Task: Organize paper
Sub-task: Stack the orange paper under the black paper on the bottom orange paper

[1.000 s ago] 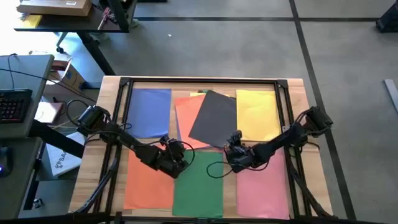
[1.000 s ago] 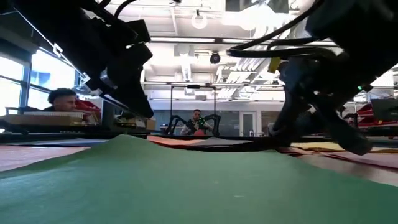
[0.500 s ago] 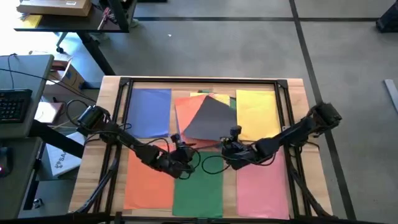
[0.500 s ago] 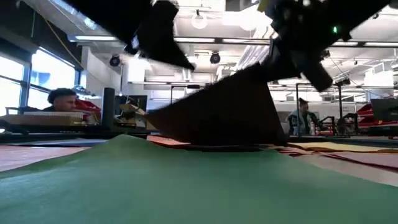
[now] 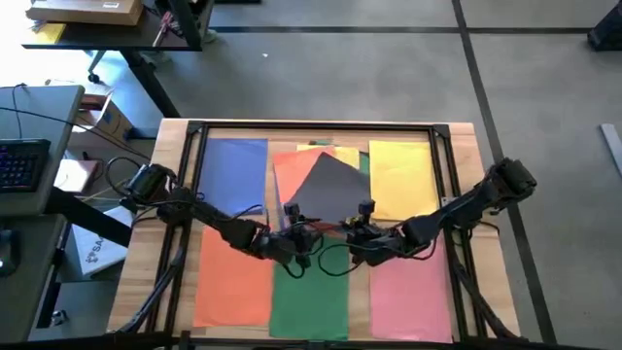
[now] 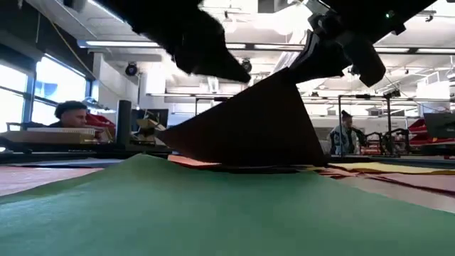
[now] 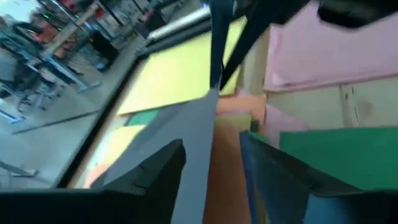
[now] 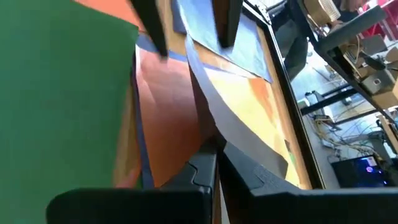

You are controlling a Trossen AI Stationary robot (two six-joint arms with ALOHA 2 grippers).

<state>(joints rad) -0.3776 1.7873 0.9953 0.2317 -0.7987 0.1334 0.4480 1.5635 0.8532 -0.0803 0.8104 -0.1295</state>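
Fingers of the right gripper (image 5: 356, 229) are pinched on the dark grey sheet (image 5: 330, 187) — now lifted higher; the left gripper (image 5: 301, 238) — spread open — is brought closer.

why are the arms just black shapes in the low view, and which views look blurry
Low view: bright ceiling lights and windows behind backlight the arms and the lifted dark grey sheet, so they read as silhouettes; the green sheet up close is soft. Left wrist view: smeared throughout, the pink sheet edges streaked. Right wrist view: near fingers soft. High view: evenly lit, sharpest.
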